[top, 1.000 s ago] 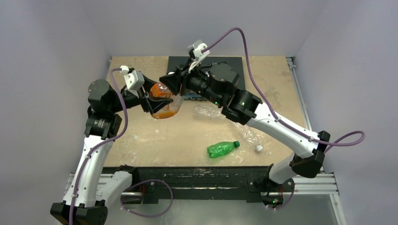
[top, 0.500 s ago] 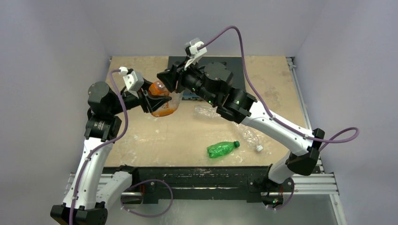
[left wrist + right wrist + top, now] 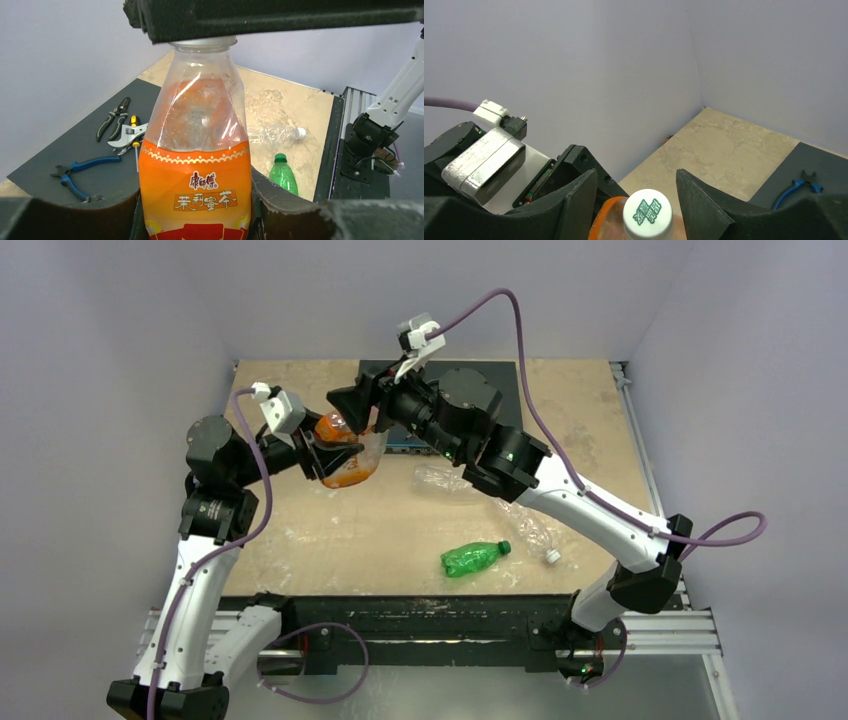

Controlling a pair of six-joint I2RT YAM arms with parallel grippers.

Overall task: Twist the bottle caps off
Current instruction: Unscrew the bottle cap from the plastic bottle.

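My left gripper [image 3: 322, 453] is shut on the squat bottle with the orange label [image 3: 350, 462] and holds it upright above the table; the left wrist view shows the bottle [image 3: 195, 165] between my fingers [image 3: 295, 210]. Its white cap [image 3: 647, 212] with green print sits on the neck. My right gripper [image 3: 635, 175] is open, one finger on each side of the cap, not touching it. A green bottle [image 3: 470, 559] with a green cap [image 3: 506, 547] lies at the front middle. Two clear crinkled bottles [image 3: 445, 478] [image 3: 528, 530] lie nearby, one with a white cap [image 3: 552, 556].
A black mat [image 3: 505, 375] at the back holds pliers, a wrench and a screwdriver [image 3: 120, 137]. Grey walls enclose the table on three sides. The right arm [image 3: 590, 510] stretches across the table above the clear bottles.
My right gripper has moved slightly up and sideways, staying at the bottle's cap. My left gripper has kept hold of the bottle and shifted it slightly.
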